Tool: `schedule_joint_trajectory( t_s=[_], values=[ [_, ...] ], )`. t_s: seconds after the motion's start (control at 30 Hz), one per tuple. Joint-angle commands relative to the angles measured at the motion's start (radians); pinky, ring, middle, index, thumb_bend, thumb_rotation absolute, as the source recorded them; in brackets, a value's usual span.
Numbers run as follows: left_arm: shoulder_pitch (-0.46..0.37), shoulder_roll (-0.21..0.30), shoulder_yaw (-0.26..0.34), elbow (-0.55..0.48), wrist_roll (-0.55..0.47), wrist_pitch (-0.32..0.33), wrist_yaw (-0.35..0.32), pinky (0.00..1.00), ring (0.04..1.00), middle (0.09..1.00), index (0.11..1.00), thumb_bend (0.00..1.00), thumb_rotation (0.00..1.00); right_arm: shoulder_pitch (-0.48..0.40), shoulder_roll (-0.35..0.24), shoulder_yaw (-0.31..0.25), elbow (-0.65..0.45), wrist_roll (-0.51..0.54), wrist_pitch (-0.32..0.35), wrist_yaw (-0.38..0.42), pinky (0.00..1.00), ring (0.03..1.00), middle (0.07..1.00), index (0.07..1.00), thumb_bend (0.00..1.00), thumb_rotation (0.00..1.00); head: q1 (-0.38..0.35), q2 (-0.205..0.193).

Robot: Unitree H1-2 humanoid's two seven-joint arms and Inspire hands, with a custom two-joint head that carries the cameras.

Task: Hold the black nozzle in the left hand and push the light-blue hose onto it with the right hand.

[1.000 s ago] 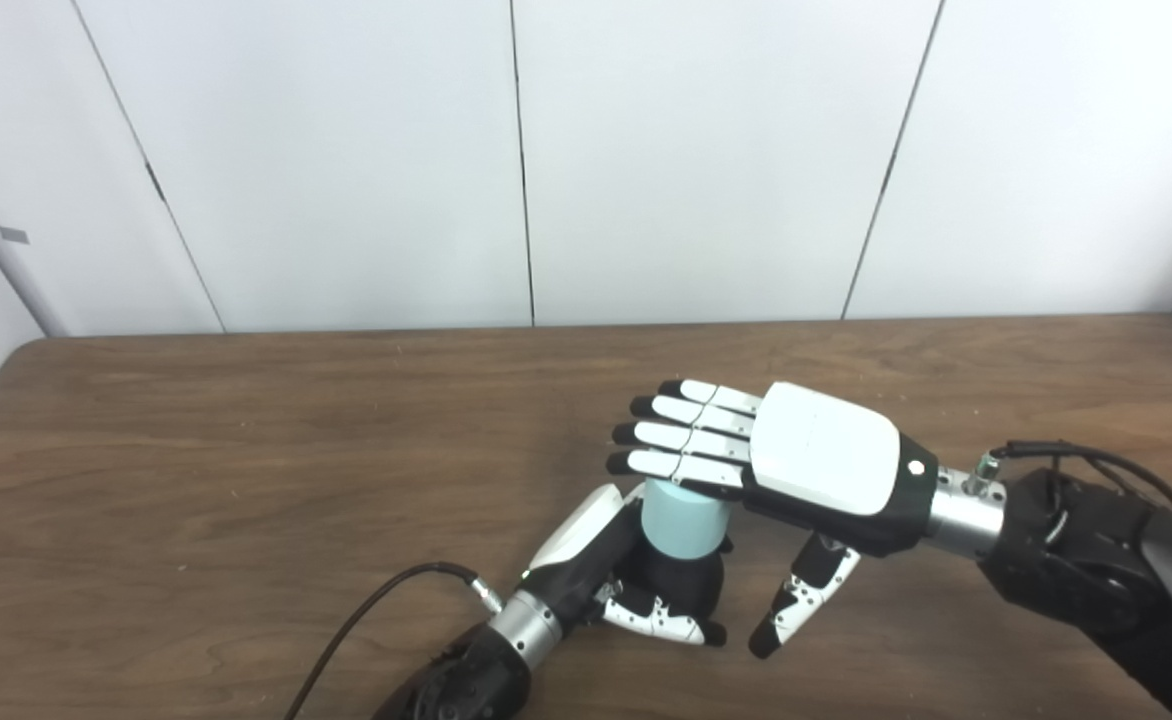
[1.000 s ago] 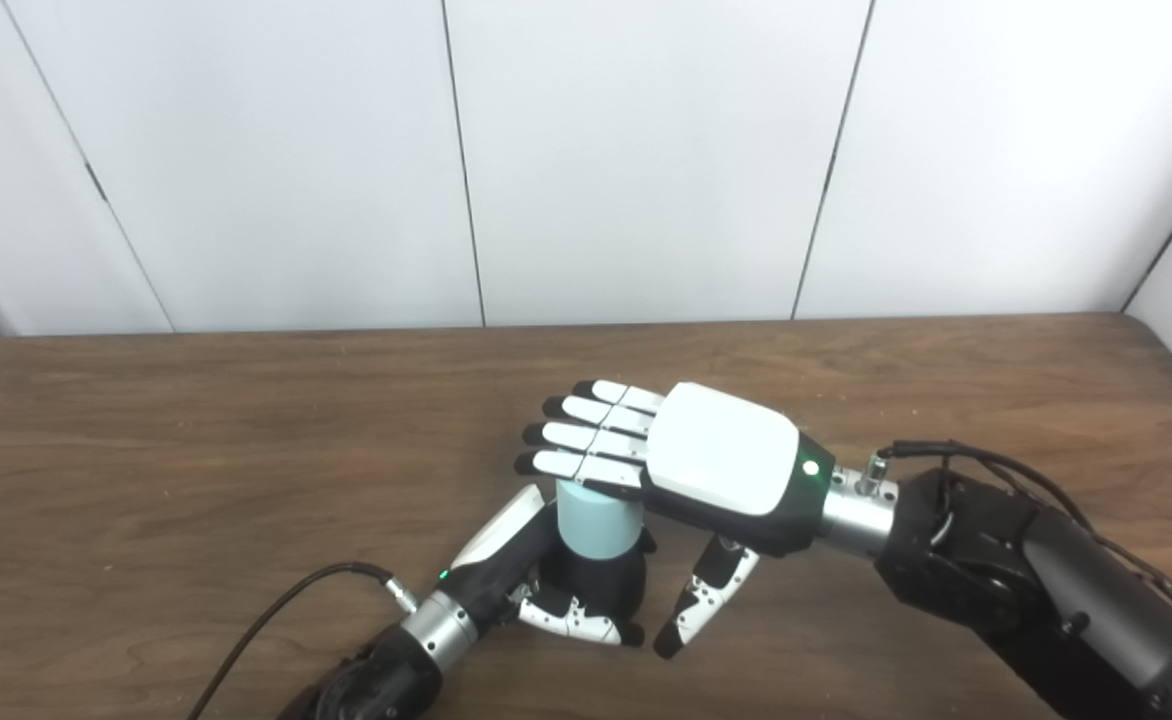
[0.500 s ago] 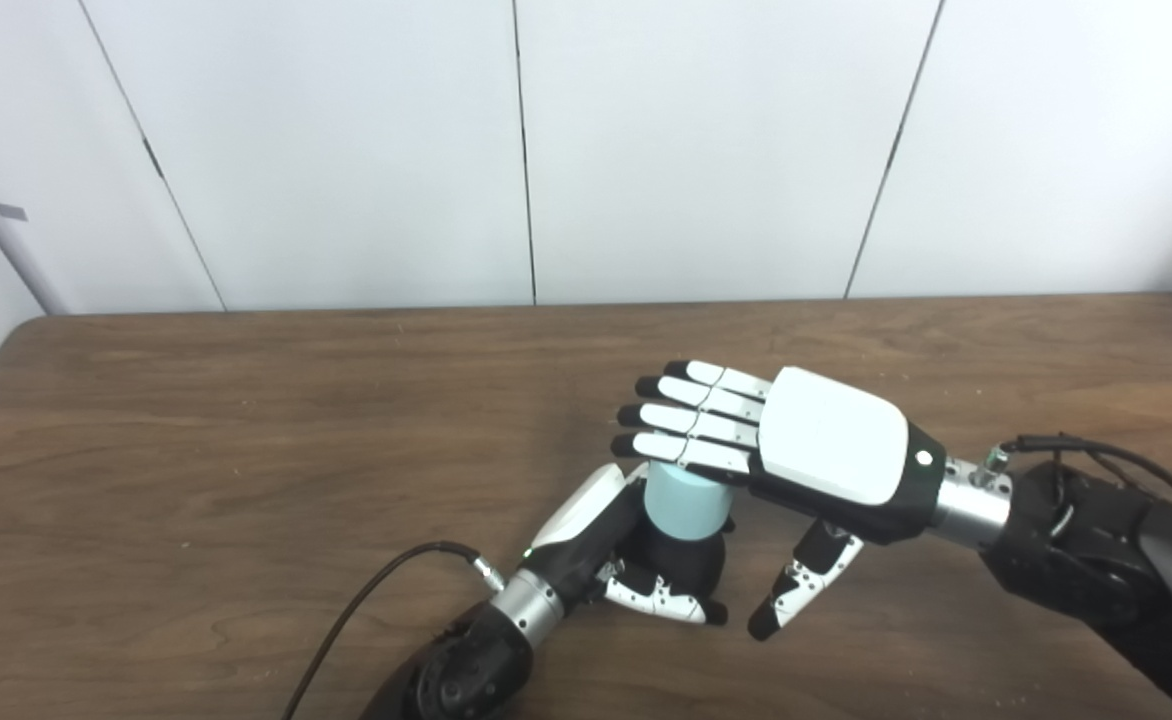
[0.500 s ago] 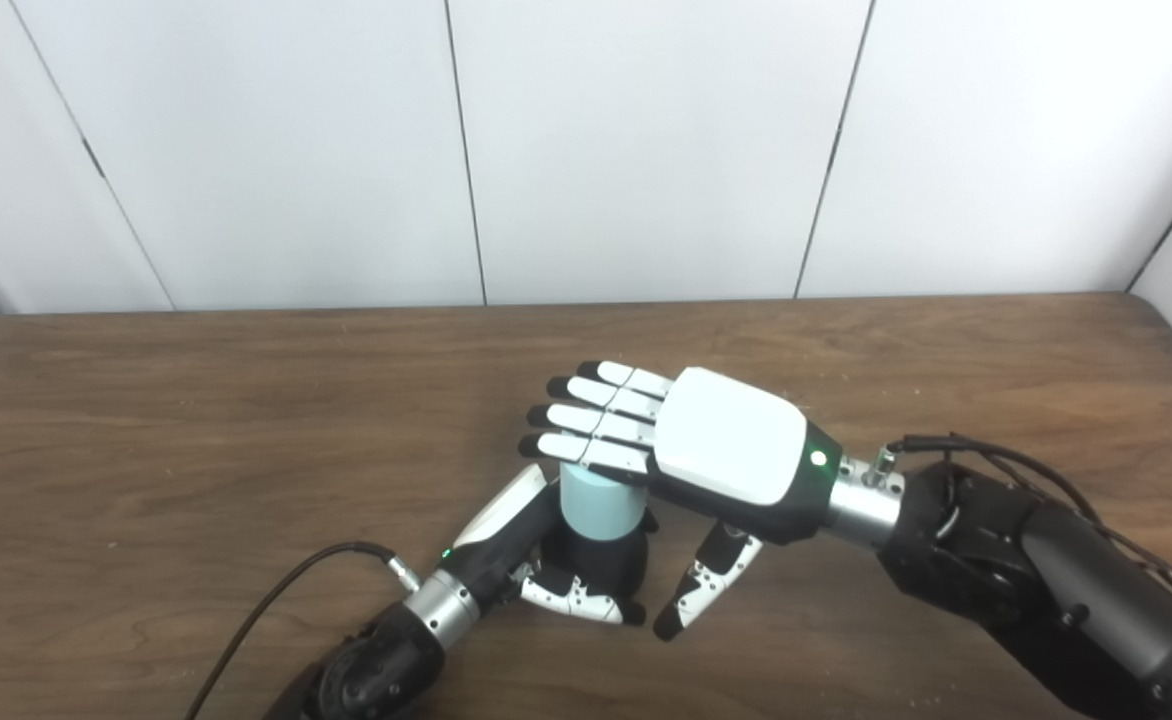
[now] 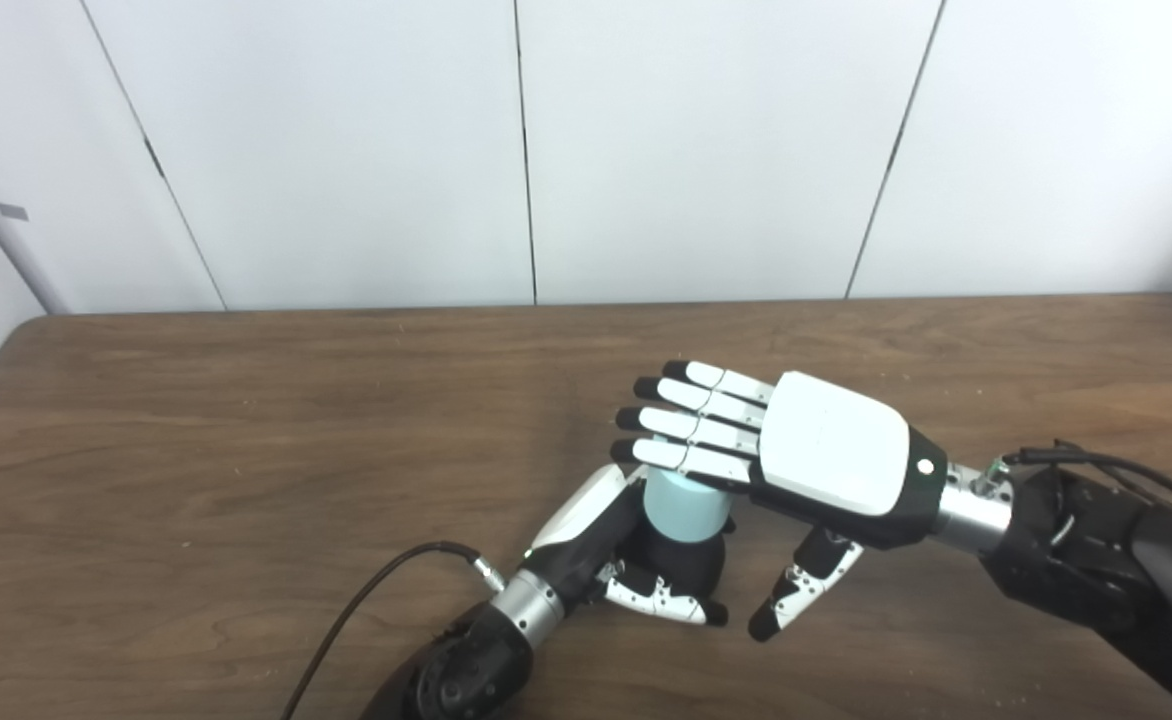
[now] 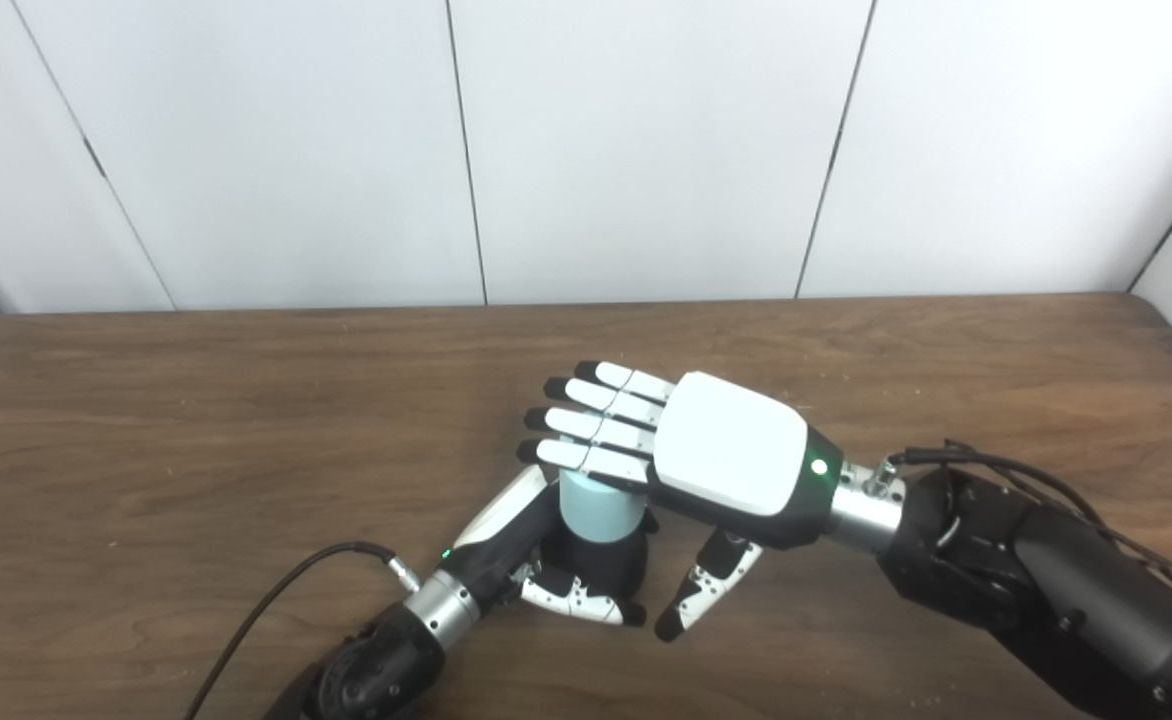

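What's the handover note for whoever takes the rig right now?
Left hand: shut on the nozzle, holding it upright just above the table.
Right hand: open, fingers flat across the top of the hose, thumb hanging free; it grips nothing.
Hose stands upright on the nozzle, its lower end at the nozzle's top.
Done: nozzle held, hose placed on it.
Left: how far the hose is seated cannot be seen; probably press down more, then check.
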Motion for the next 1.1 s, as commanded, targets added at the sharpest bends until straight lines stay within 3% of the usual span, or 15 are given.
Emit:
schedule_joint_trajectory(
  t_s=[0.0, 0.43, 1.07],
  values=[
    [0.018, 0.024, -0.003, 0.015, 0.023, 0.088, -0.050, 1.00, 0.952, 0.826, 0.486, 0.52, 0.07, 0.035, -0.042, 0.055, 0.017, -0.065, -0.029, 0.139, 0.99, 0.979, 0.964, 0.894, 0.77, 0.49, 0.014, 0.023],
    [0.014, 0.018, -0.003, 0.013, 0.024, 0.093, -0.055, 1.00, 0.950, 0.836, 0.486, 0.52, 0.07, 0.039, -0.038, 0.041, 0.003, -0.057, -0.029, 0.172, 1.00, 0.994, 0.962, 0.896, 0.76, 0.49, 0.017, 0.017],
    [0.018, 0.031, -0.004, 0.009, 0.027, 0.075, -0.054, 1.00, 0.950, 0.836, 0.487, 0.52, 0.08, 0.052, -0.019, 0.049, 0.052, -0.019, -0.029, 0.148, 0.99, 0.992, 0.960, 0.890, 0.76, 0.50, 0.003, 0.014]
  ],
)
